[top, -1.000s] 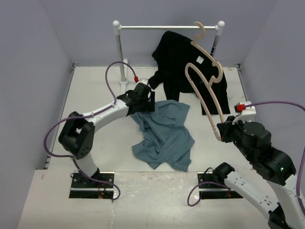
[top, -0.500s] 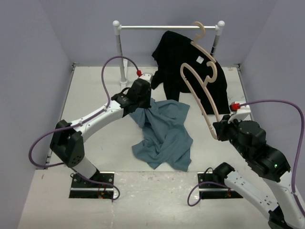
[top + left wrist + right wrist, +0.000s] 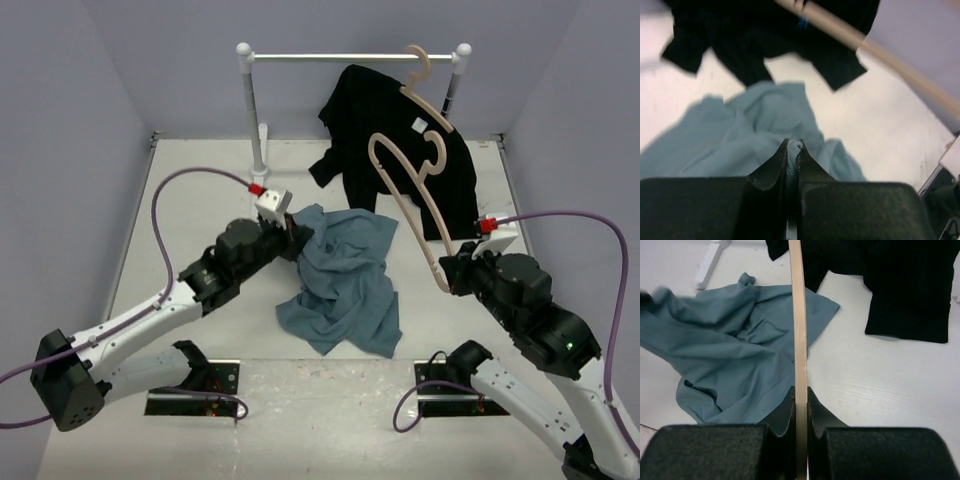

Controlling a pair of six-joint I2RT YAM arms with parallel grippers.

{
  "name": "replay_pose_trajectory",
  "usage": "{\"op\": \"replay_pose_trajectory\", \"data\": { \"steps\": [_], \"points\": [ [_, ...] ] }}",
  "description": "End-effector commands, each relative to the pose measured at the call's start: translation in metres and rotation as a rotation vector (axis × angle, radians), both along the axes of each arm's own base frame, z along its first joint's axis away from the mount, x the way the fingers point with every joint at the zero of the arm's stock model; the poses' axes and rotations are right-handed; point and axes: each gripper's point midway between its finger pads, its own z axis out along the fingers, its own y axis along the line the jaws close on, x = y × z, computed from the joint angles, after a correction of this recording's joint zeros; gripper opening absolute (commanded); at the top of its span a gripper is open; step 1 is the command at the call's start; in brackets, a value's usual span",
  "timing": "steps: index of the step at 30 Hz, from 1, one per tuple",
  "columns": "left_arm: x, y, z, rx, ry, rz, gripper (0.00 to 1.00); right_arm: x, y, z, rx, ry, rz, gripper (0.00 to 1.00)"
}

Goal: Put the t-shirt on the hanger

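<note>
The right gripper (image 3: 447, 275) is closed on the pale tan wooden clothes hanger (image 3: 400, 205). It holds the low end of 1 thin curved shoulder. From this grip the hanger rises in the air, up and toward the left arm, and its wooden hook is at the top. In the top view the hanger stands in front of the black shirt (image 3: 395, 150). In the right wrist view the 2 black fingers (image 3: 780, 415) press on both sides of the thin wooden arm (image 3: 798, 340), which runs straight up through the picture.

The dusty slate-blue cotton t-shirt (image 3: 345, 290) lies crumpled on the white table (image 3: 200, 220), between the 2 arms and just in front of the black shirt. The left gripper (image 3: 292, 232) is at the far left edge of this cloth. Its jaws are closed, and in the left wrist view a small fold of the blue fabric (image 3: 740, 140) is pinched between the 2 fingertips (image 3: 775, 165). The cloth near this grip is pulled up from the table, and the rest lies in loose folds.

The black shirt hangs on a second tan wooden hanger (image 3: 425, 105), hooked over the white rail (image 3: 350, 57) at the back. Its lower part reaches the table.

In the left wrist view a blurred tan wooden bar (image 3: 900, 65) crosses the upper right; I cannot tell which hanger it is.
</note>
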Motion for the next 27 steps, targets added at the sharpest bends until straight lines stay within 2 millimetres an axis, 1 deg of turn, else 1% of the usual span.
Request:
{"op": "replay_pose_trajectory", "data": {
  "steps": [1,2,3,4,5,6,8,9,10,11,12,13,15,17,20,21,22,23,25,26,27],
  "points": [
    [-0.016,0.047,-0.126,0.056,0.243,0.261,0.00,0.005,0.018,0.015,0.068,-0.062,0.067,0.00],
    [-0.019,0.057,-0.140,0.074,0.278,0.310,0.00,0.004,0.021,0.015,0.077,-0.061,0.083,0.00],
    [-0.022,0.065,-0.149,0.087,0.300,0.346,0.00,0.004,0.024,0.015,0.084,-0.059,0.096,0.00],
    [-0.026,0.068,-0.154,0.097,0.313,0.360,0.01,0.004,0.026,0.014,0.087,-0.055,0.105,0.00],
    [-0.030,0.076,-0.160,0.119,0.338,0.388,0.04,0.004,0.028,0.012,0.086,-0.050,0.110,0.00],
    [-0.033,0.081,-0.161,0.123,0.346,0.406,0.17,0.004,0.028,0.012,0.086,-0.048,0.114,0.00],
    [-0.036,0.085,-0.157,0.113,0.345,0.425,0.56,0.004,0.029,0.010,0.083,-0.044,0.116,0.00],
    [-0.038,0.088,-0.155,0.108,0.349,0.435,0.73,0.004,0.029,0.010,0.083,-0.045,0.117,0.00],
    [-0.040,0.091,-0.153,0.112,0.349,0.435,0.84,0.005,0.031,0.010,0.087,-0.047,0.121,0.00],
    [-0.040,0.091,-0.149,0.102,0.341,0.436,0.85,0.004,0.031,0.010,0.088,-0.046,0.124,0.00],
    [-0.039,0.092,-0.144,0.103,0.331,0.438,0.88,0.006,0.033,0.011,0.090,-0.046,0.128,0.00],
    [-0.038,0.091,-0.139,0.099,0.322,0.434,0.87,0.006,0.034,0.010,0.089,-0.041,0.129,0.00],
    [-0.034,0.084,-0.129,0.104,0.298,0.404,0.78,0.007,0.036,0.008,0.085,-0.031,0.138,0.00],
    [-0.034,0.074,-0.132,0.146,0.318,0.354,0.75,0.008,0.037,0.007,0.079,-0.028,0.143,0.00],
    [-0.033,0.064,-0.136,0.231,0.369,0.316,0.69,0.008,0.037,0.005,0.070,-0.023,0.148,0.00],
    [-0.035,0.060,-0.144,0.256,0.398,0.296,0.65,0.007,0.037,0.005,0.069,-0.025,0.148,0.00],
    [-0.040,0.053,-0.152,0.283,0.436,0.254,0.56,0.008,0.037,0.003,0.065,-0.024,0.150,0.00],
    [-0.045,0.047,-0.156,0.291,0.462,0.212,0.52,0.008,0.037,0.003,0.063,-0.023,0.150,0.00],
    [-0.051,0.038,-0.156,0.276,0.478,0.155,0.52,0.007,0.036,0.002,0.060,-0.024,0.148,0.00],
    [-0.053,0.032,-0.152,0.257,0.470,0.127,0.56,0.008,0.036,0.001,0.058,-0.022,0.149,0.00],
    [-0.057,0.026,-0.147,0.229,0.462,0.080,0.61,0.008,0.037,0.001,0.057,-0.021,0.150,0.00]
  ]
}}
